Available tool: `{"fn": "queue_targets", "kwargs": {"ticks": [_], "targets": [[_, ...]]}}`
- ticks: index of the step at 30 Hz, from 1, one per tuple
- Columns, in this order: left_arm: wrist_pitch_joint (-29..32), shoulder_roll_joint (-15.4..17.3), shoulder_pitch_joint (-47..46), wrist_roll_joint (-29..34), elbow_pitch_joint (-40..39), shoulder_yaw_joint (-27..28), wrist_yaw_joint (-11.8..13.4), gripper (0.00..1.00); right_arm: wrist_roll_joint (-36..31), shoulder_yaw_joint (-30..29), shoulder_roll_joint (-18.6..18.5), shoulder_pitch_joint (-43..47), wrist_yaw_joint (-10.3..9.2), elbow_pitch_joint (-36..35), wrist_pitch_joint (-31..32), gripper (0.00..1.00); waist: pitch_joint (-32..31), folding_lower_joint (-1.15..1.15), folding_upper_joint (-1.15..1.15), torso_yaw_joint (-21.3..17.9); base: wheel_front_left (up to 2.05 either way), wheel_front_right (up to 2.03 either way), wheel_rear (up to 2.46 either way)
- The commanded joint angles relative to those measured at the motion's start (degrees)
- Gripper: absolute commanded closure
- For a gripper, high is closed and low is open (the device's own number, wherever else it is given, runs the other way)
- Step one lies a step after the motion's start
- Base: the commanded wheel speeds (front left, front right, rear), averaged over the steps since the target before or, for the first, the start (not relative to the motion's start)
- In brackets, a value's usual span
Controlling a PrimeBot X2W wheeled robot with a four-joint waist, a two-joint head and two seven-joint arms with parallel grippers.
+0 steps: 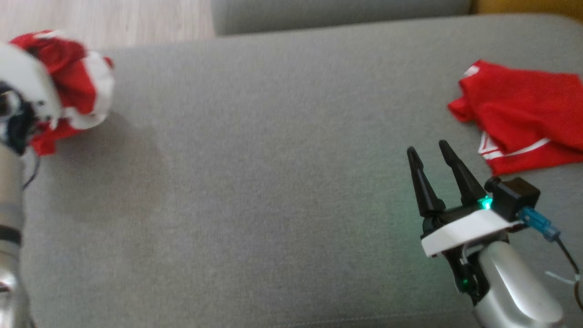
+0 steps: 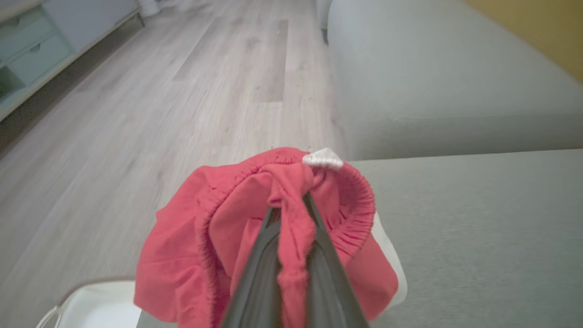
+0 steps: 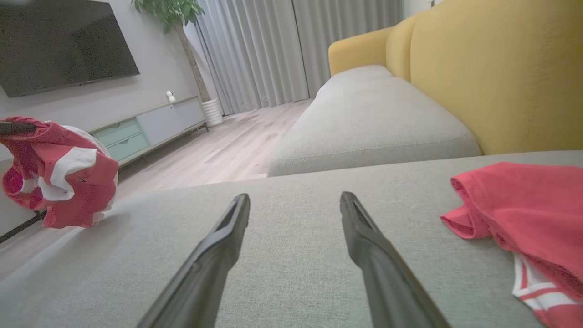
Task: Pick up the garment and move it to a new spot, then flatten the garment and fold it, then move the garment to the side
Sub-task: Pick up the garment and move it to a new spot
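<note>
A crumpled red and white garment hangs bunched at the left edge of the grey sofa cushion, lifted off the surface. My left gripper is shut on a fold of the garment near its elastic band, and the cloth drapes over both fingers. From the right wrist view the garment dangles at the far left above the cushion's edge. My right gripper is open with nothing between its fingers, low over the right part of the cushion. Its fingers point across bare cushion.
A second red garment with white stripes lies flat at the cushion's right edge, close to my right gripper. A yellow sofa back rises on the right. Wooden floor lies beyond the cushion's left edge, with a white container below the held garment.
</note>
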Motion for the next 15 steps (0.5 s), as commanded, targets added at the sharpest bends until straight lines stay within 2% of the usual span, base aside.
{"fn": "queue_targets", "kwargs": {"ticks": [1, 6, 12, 15], "targets": [[-0.44, 1.73, -1.86, 0.26, -3.54, 0.45, -0.43, 1.00, 0.13, 0.50, 0.14, -0.15, -0.04, -1.41, -0.77, 0.00, -3.53, 0.00, 0.00, -1.17, 0.00, 0.00, 0.00], [1.27, -2.96, 2.01, -2.09, -15.52, -4.60, -1.21, 1.00, -0.47, -0.64, 0.70, 1.57, -0.04, -1.32, -0.78, 0.00, -6.77, 0.00, 0.00, -3.50, 0.00, 0.00, 0.00], [3.58, -7.38, 10.11, -5.29, -31.03, -9.15, -1.30, 1.00, -0.96, -1.58, 0.61, 2.34, -0.04, -2.33, -0.65, 0.00, -6.85, 0.00, 0.00, -6.57, 0.00, 0.00, 0.00], [1.92, -8.78, 14.97, -3.25, -36.35, -12.45, -0.67, 1.00, -1.00, -1.80, 0.48, 2.56, -0.04, -2.86, -0.45, 0.00, -6.28, 0.00, 0.00, -7.99, 0.00, 0.00, 0.00]]}}
